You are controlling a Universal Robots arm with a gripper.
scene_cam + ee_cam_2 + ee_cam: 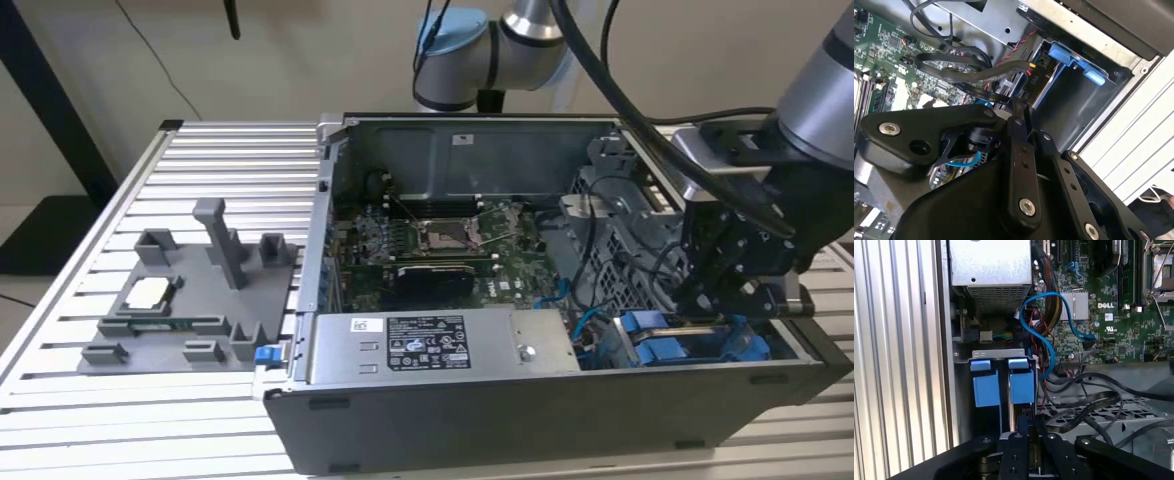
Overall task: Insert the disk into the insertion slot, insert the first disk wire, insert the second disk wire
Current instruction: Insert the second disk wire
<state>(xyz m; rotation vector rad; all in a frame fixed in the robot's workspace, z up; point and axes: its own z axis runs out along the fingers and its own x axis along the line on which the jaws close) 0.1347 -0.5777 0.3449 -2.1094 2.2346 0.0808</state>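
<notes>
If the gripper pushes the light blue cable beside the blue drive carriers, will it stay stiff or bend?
Probably it bends. The light blue cable is thin and already hangs in loose curves, so it looks floppy and light. One end seems plugged at the motherboard, so a push likely swings it aside rather than frees it.

Arm (827,90) comes in from exterior view's right, wrist bent downward. Black claw (705,300) points down, low at the front-right; fingers' state not visible.
</notes>
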